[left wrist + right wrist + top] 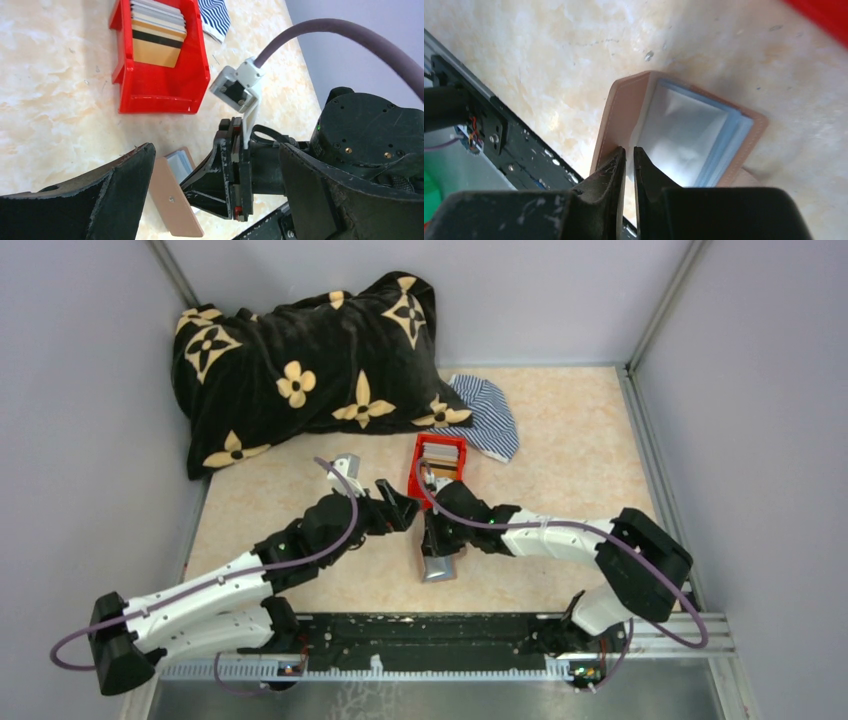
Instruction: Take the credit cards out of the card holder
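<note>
The reddish-brown card holder lies open on the table just in front of the red box. Its flap stands up, with a light blue card behind it. In the right wrist view the card holder shows pale blue cards or sleeves inside. My right gripper is closed to a thin slit on the flap's edge. My left gripper is wide open and empty. It hovers just left of the holder, its fingers to the left of the right gripper. Several cards stand in the red box.
The red open-top box stands just behind the holder. A striped cloth and a black flowered pillow lie at the back. A black metal rail runs along the near edge. Grey walls enclose the table.
</note>
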